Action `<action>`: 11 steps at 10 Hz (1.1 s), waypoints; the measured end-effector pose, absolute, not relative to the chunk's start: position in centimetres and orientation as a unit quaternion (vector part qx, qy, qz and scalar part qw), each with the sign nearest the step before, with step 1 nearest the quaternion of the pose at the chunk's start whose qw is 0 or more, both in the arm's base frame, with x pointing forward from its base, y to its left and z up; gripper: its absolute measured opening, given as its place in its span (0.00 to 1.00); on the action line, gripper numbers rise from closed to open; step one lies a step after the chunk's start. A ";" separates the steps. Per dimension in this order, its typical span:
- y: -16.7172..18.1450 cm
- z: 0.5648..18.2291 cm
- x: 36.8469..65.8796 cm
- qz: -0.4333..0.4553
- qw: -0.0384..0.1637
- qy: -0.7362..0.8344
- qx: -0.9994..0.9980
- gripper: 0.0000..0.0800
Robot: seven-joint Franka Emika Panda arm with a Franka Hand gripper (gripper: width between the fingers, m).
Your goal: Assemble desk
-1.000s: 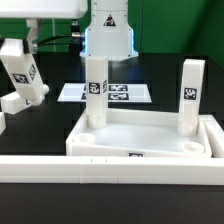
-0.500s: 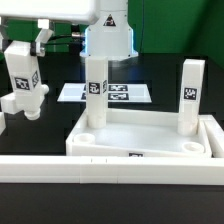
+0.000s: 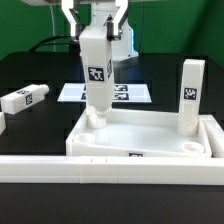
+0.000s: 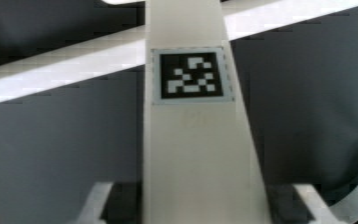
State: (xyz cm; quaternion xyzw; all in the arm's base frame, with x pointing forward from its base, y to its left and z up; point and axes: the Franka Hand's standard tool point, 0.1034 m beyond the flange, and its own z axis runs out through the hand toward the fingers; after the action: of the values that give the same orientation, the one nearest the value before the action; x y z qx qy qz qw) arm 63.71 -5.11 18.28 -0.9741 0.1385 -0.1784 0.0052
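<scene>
Swung in from the exterior view's left, where a loose leg (image 3: 25,98) lies on the tabletop (image 3: 35,128), our hand (image 3: 96,30) grips the upright leg (image 3: 97,85), partly closed. We see its long axis vertical below the hand, foot in the air above the desk top (image 3: 140,150).

Marker board (image 3: 131,93) on black table (image 3: 40,128)

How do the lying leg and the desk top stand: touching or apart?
Apart. The exterior view shows bare black table between the lying leg and the desk top rim, at that view's left.
</scene>
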 end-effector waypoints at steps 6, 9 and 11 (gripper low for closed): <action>1.8 18.1 64.1 -0.190 0.028 0.152 -0.970 0.36; 3.6 17.6 64.2 -0.198 0.030 0.150 -0.968 0.36; 3.6 17.8 64.4 -0.213 0.029 0.149 -0.965 0.36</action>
State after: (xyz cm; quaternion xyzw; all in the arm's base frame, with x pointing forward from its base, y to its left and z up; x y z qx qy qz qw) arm 64.45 3.58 17.78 -0.9653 0.1489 -0.2125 0.0294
